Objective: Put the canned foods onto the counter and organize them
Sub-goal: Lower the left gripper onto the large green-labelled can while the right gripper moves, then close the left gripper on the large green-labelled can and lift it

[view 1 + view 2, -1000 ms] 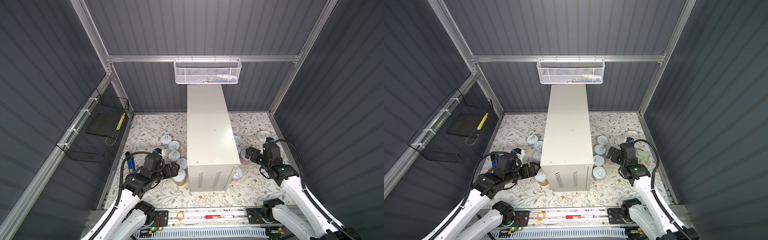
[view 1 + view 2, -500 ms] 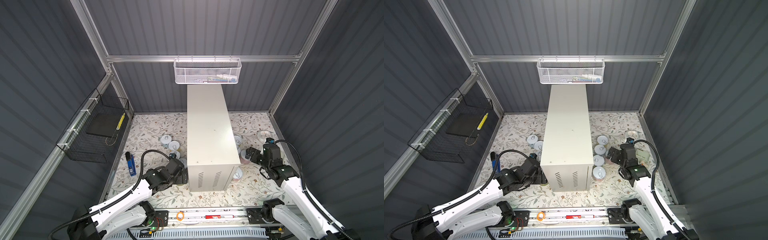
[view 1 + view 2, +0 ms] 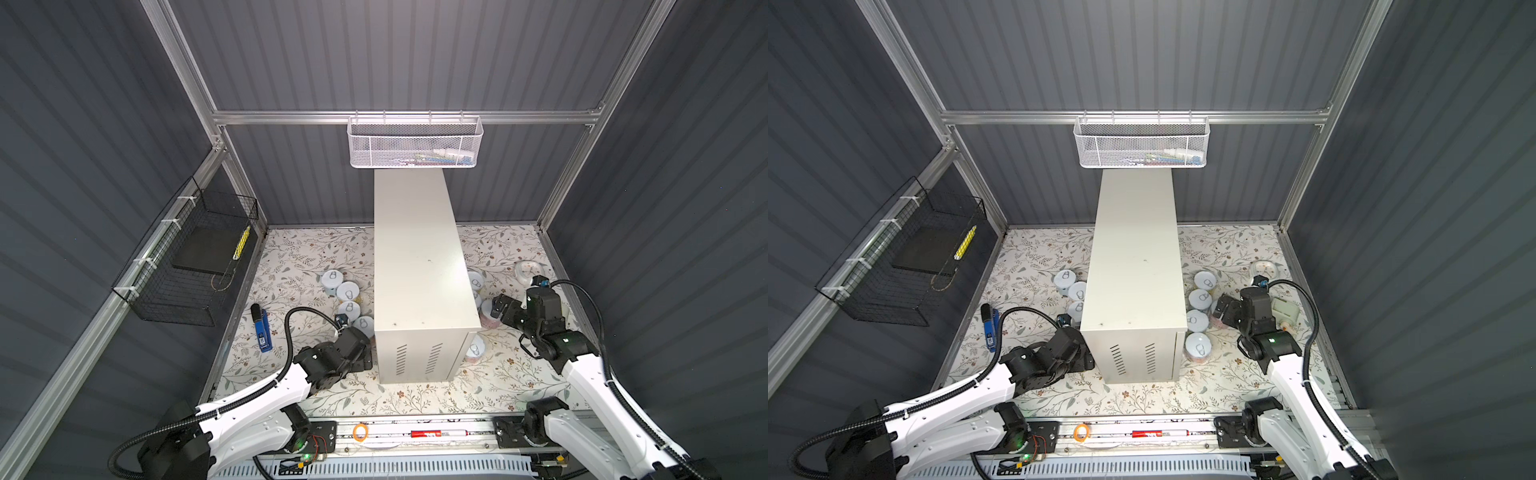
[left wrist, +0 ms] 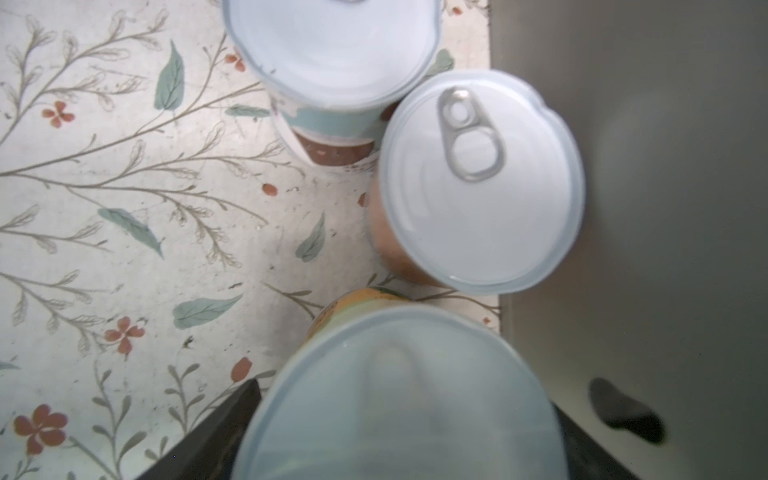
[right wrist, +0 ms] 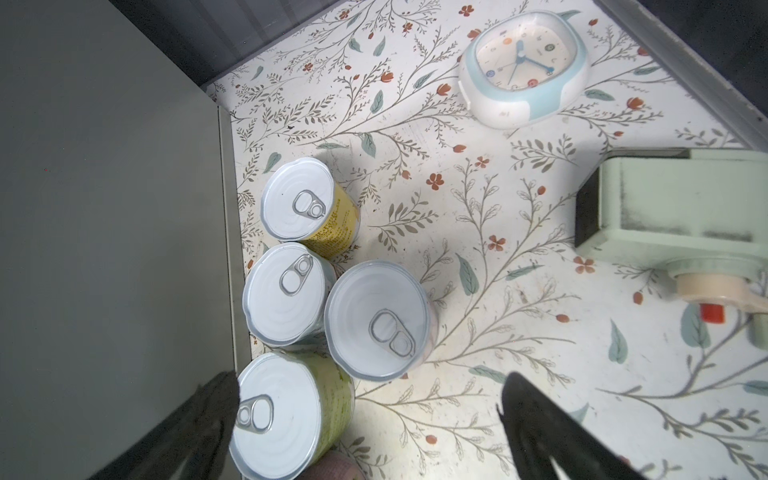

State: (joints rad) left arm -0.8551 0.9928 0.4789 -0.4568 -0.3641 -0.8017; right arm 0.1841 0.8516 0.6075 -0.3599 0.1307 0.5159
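Floor: floral mat (image 3: 291,257) | stood on it: counter (image 3: 415,270), cans (image 3: 348,291) flanking it | lay there: blue stapler (image 3: 262,332), clock (image 5: 525,68), pencil sharpener (image 5: 665,208)

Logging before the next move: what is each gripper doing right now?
Left gripper: jaws around the orange can, grip cannot be told.
Right gripper: open, holding nothing.

The orange can (image 4: 399,395) is blurred, its lid partly cut off.

Soft even light; heavy close-up blur on nearest can (image 4: 399,395).
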